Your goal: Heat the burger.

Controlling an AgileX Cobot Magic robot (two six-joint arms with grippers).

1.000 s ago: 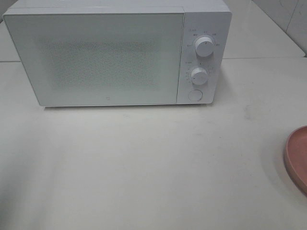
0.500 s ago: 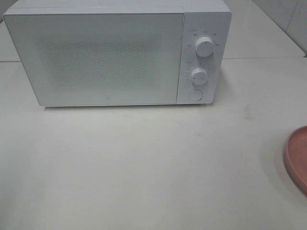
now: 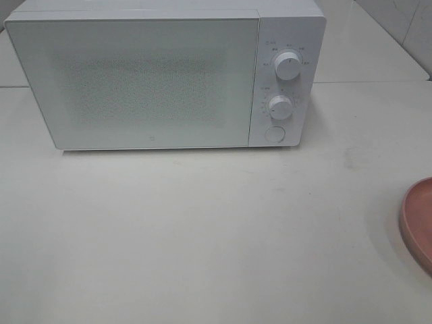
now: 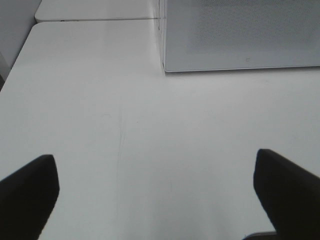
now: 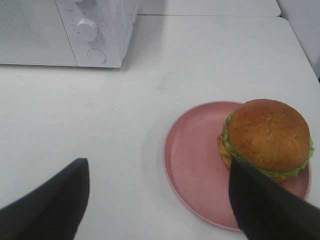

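Right gripper [image 5: 160,200]: jaws apart, empty, two matte black fingers above the table [image 3: 202,229]. Left gripper [image 4: 155,195]: jaws apart, empty. One burger [image 5: 267,137], glossy round bun with frilled lettuce, sits on one round pink plate [image 5: 192,160]. One white boxy microwave [image 3: 162,74], door shut, two round knobs, at 12 o'clock.

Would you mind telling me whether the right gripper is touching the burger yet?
No. In the right wrist view one finger of the open right gripper overlaps the burger on the pink plate, but it simply hangs above it.
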